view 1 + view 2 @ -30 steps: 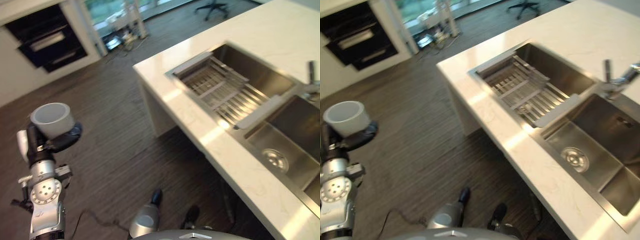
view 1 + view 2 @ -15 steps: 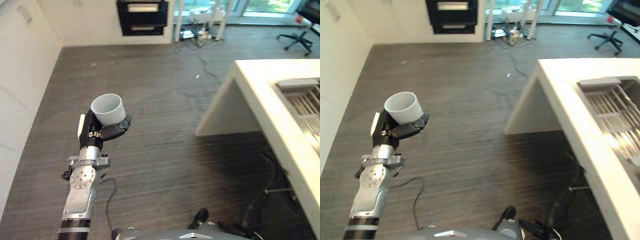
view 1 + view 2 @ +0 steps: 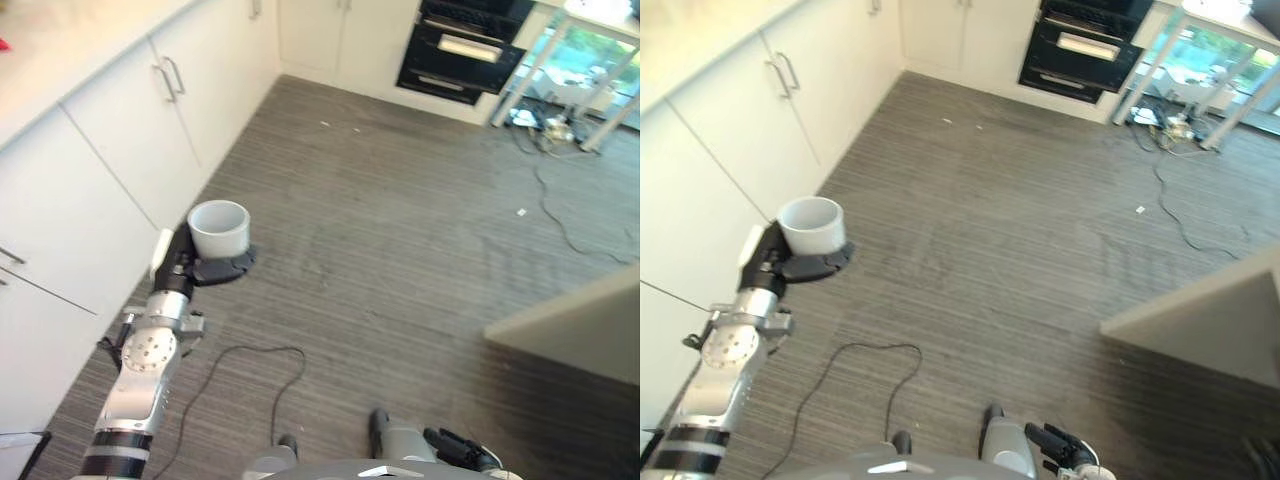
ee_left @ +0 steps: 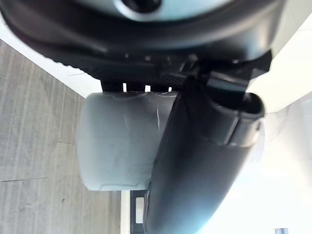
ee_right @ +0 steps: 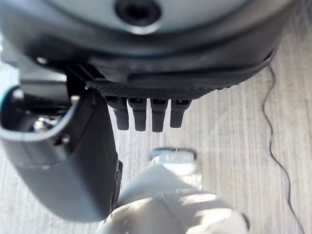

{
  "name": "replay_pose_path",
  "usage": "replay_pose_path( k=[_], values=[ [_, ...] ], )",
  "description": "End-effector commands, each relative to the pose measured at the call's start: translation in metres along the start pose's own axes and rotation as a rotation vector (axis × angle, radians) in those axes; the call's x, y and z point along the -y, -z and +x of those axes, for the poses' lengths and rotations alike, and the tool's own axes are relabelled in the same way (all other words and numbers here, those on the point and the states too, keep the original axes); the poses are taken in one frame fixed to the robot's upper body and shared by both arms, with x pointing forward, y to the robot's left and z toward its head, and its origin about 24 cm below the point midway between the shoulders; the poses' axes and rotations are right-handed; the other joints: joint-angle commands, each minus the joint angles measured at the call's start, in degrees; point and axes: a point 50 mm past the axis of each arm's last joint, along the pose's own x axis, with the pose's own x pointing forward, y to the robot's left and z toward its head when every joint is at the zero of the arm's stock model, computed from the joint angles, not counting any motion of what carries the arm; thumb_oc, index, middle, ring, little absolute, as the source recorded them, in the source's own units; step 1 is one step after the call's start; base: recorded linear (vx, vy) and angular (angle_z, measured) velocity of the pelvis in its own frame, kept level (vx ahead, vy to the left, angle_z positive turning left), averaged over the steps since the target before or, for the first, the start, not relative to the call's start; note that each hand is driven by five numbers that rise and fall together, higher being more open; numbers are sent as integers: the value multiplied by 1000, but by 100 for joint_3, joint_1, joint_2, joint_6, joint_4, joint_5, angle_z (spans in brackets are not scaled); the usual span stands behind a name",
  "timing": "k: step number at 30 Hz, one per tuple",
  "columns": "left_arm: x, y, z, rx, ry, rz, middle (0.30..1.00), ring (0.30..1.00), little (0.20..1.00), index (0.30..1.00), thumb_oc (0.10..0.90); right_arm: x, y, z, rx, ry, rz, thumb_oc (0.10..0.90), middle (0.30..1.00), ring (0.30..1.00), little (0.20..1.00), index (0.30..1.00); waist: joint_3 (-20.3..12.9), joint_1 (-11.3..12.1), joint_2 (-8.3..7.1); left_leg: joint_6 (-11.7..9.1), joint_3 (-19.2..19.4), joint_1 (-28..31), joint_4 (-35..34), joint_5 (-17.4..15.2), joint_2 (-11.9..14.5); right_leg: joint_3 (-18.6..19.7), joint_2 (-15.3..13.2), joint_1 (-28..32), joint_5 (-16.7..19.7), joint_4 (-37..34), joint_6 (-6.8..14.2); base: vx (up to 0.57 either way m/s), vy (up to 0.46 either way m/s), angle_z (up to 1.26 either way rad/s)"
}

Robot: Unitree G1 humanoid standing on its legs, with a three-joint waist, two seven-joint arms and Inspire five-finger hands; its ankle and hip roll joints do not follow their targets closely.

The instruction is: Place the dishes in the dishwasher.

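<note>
1. Holding a pale grey cup (image 3: 219, 229) upright, the left robot hand (image 3: 192, 266) sits at left of centre in the left eye view, fingers curled round its base, over the dark wood floor (image 3: 400, 260) beside white cabinets (image 3: 110, 170).
2. Left wrist view: thumb and fingers clamp the cup (image 4: 119, 146).
3. Right wrist view: the right robot hand (image 5: 146, 114) hangs over the floor, fingers relaxed and apart, holding nothing.

light: bright daylight fr far windows | glare: cabinets (image 3: 110, 150) washed out | wrist views: hands blurred, v. close
</note>
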Motion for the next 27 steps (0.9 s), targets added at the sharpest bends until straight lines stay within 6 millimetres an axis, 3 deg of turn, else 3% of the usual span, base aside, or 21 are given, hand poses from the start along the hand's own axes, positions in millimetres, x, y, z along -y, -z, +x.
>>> replay_pose_path(
  k=[1, 10, 15, 27],
  values=[
    [-17, -65, 7, 334, -43, 26, 300, 300, 300, 300, 400, -13, -6, 4, -5, -36, -53, 800, 900, 900, 900, 900, -26, -81, 27, -375, -6, -698, -514, 756, 451, -7, -189, 1291, 229, -1421, 698, 72, -99, 89],
    [-15, -55, 3, 296, -62, 23, 300, 300, 300, 300, 400, -17, -16, 6, 7, -51, -140, 800, 900, 900, 900, 900, -305, -48, 1, -514, 214, -492, -513, 716, 643, 186, -12, 1545, 316, -2103, 677, 68, -73, -35],
    [-14, -57, 3, 306, -53, 72, 300, 300, 300, 300, 400, -11, -8, 5, -25, -34, -175, 800, 900, 900, 900, 900, -379, -149, 59, -568, 315, -391, -498, 711, 741, 371, 94, 1564, 241, -2103, 595, 43, -76, -40],
    [-11, -53, 2, 289, -50, 83, 300, 300, 300, 300, 400, -5, 2, 3, -76, -20, -217, 800, 900, 900, 900, 900, -491, -231, 191, -638, 285, -278, -511, 731, 825, 366, 182, 1691, 123, -2103, 496, 27, -36, -18]
  ],
)
